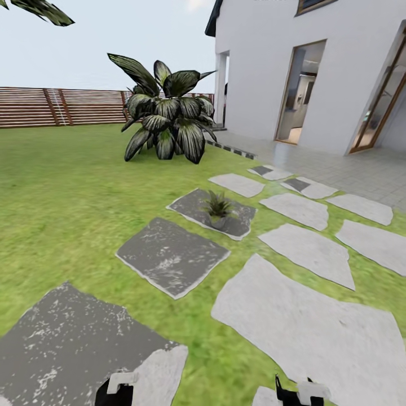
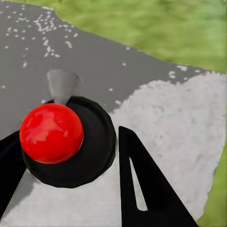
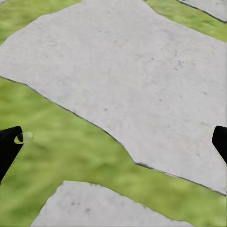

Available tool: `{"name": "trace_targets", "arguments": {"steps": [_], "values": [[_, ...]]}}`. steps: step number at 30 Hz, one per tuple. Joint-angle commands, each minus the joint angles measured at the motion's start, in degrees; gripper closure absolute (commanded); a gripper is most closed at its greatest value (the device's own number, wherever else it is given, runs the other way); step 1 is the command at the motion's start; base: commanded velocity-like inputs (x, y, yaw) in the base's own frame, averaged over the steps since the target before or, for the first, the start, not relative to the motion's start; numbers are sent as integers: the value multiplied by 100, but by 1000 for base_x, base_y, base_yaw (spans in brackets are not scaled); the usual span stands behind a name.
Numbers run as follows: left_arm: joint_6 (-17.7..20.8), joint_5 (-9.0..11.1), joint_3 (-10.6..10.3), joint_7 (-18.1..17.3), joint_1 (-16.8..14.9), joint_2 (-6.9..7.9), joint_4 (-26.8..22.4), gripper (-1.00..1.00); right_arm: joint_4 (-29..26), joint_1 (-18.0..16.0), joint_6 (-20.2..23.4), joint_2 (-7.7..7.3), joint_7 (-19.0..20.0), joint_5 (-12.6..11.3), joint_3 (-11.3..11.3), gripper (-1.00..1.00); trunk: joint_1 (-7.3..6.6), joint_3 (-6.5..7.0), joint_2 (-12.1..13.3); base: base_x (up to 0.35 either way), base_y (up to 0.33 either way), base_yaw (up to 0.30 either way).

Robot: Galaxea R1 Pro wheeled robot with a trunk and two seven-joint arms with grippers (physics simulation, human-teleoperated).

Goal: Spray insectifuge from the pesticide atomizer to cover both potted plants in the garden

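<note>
Lawn, stepping stones, house.
One potted plant [image 1: 217, 210] sits on a dark stone [image 1: 213, 212] ahead, before the bush [image 1: 168, 115]. Left gripper [image 2: 71, 175]: holding the atomizer. Right gripper [image 3: 113, 144]: fingers apart, empty.

Lawn [image 1: 67, 192] under me, green, w/ irregular stepping stones [image 1: 304, 332] set flush in it. Dark grey stones on my left, pale ones on my right, grass strips between. One small potted plant [image 1: 217, 210] stands on a dark stone [image 1: 194, 206] ahead, near its middle. Big dark broad-leaved bush [image 1: 169, 115] sits on the grass beyond. Pale tiled paving [image 1: 349, 169] runs along the house side, right.
</note>
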Motion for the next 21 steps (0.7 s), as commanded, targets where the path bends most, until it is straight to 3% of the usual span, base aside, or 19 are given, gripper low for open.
{"name": "trace_targets", "arguments": {"steps": [1,21], "values": [[-19,56,-50,26,-3,3,3,100,3,-3,-14,-2,-15,-44,51,-100,2,-5,-2,338,0,0],[-19,56,-50,26,-3,3,3,100,3,-3,-14,38,-9,-44,51,-100,2,-5,-2,338,0,0]]}}
